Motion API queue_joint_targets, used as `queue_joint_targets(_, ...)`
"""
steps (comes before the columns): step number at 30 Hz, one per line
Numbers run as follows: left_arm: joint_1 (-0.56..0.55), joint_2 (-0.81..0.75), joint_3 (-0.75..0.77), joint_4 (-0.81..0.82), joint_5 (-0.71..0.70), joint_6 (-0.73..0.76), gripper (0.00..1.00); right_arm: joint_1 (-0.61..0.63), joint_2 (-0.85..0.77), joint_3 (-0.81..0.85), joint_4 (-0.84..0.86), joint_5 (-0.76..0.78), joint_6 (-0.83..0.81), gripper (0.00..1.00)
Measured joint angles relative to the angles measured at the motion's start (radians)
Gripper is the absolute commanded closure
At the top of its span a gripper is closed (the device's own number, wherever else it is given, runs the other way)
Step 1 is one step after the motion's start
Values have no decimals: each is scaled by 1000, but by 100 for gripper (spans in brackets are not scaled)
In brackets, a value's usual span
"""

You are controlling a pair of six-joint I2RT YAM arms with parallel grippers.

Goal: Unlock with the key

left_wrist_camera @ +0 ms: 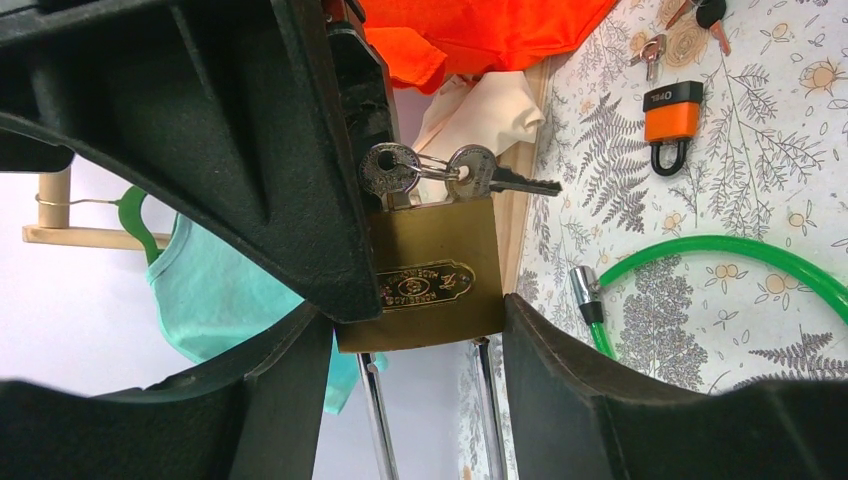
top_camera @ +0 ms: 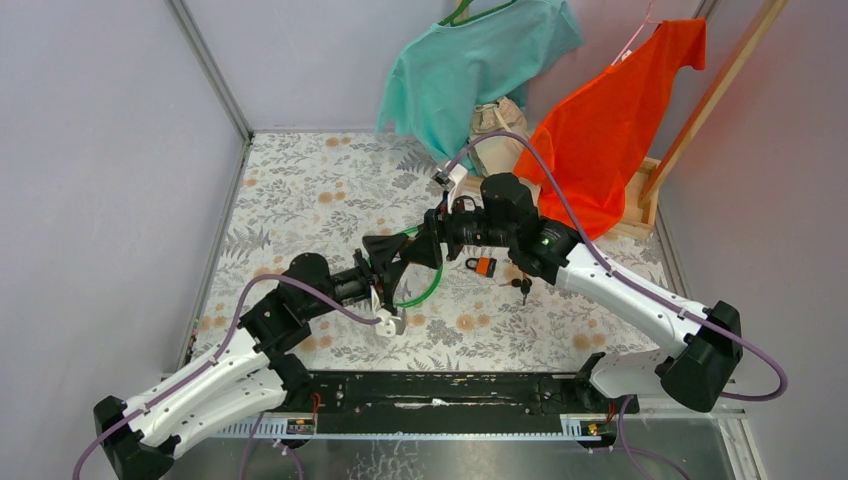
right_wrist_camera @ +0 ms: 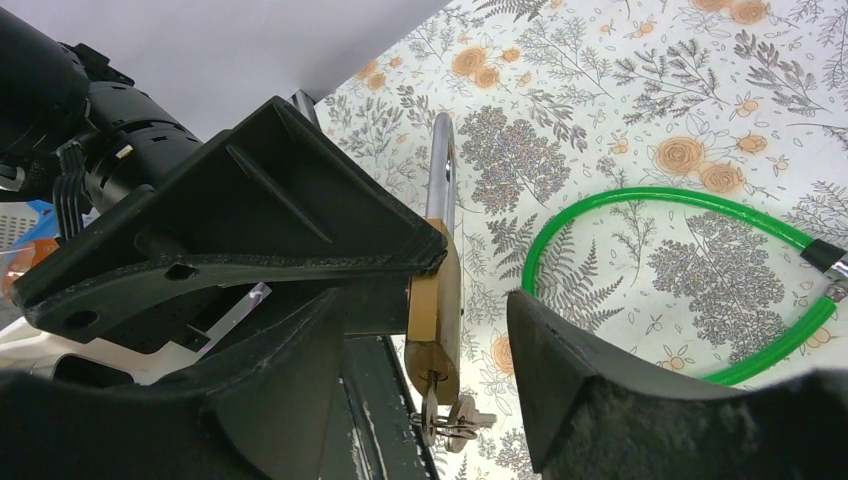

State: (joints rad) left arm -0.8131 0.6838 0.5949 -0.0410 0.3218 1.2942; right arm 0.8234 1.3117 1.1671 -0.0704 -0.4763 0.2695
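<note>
A brass padlock (left_wrist_camera: 435, 285) is held above the table between my left gripper's (left_wrist_camera: 410, 330) fingers, its steel shackle (left_wrist_camera: 375, 420) pointing toward the bottom of the left wrist view. A key (left_wrist_camera: 388, 168) sits in its keyhole, and a second key (left_wrist_camera: 480, 172) hangs from the same ring. In the right wrist view the padlock (right_wrist_camera: 435, 300) is edge-on with the key (right_wrist_camera: 430, 415) dangling below. My right gripper (right_wrist_camera: 425, 300) is open, with its fingers on either side of the padlock's key end and not touching the key. In the top view the left gripper (top_camera: 385, 262) and right gripper (top_camera: 425, 250) meet at mid-table.
A small orange padlock (top_camera: 484, 266) and loose keys (top_camera: 521, 286) lie on the floral tabletop under the right arm. A green cable lock (right_wrist_camera: 700, 290) lies beside them. A teal shirt (top_camera: 470, 60) and an orange shirt (top_camera: 610, 120) hang on a wooden rack (top_camera: 700, 110) at the back.
</note>
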Motion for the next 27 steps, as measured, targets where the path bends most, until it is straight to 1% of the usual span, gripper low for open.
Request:
queue_joint_targets(4,0,3,0,0,-8,-3,100,0,0,-1,-1,13,-13,38)
queue_joint_targets(5,0,3,0,0,-9,-4,100,0,0,-1,-4,15,-17,34)
queue_joint_targets(8,0,3,0,0,-10,-5,100,0,-2,-4,-15,25,-29,19)
queue_joint_targets(10,0,3,2,0,-11,-6,100,0,-8,-11,-26,39,-36,14)
queue_joint_targets(12,0,3,7,0,-11,-7,100,0,-23,-16,-44,49,-43,12)
queue_joint_targets(17,0,-2,15,2,-7,-6,100,0,-87,-9,-82,68,-56,12)
queue_joint_targets(21,-1,-2,15,2,-6,-6,100,0,-107,-1,-81,63,-56,15)
queue_joint_targets(24,-4,-2,16,2,-5,-6,100,0,-98,-1,-78,45,-47,20)
queue_joint_targets(27,-5,-1,18,2,-4,-6,100,0,-84,-2,-62,26,-29,29)
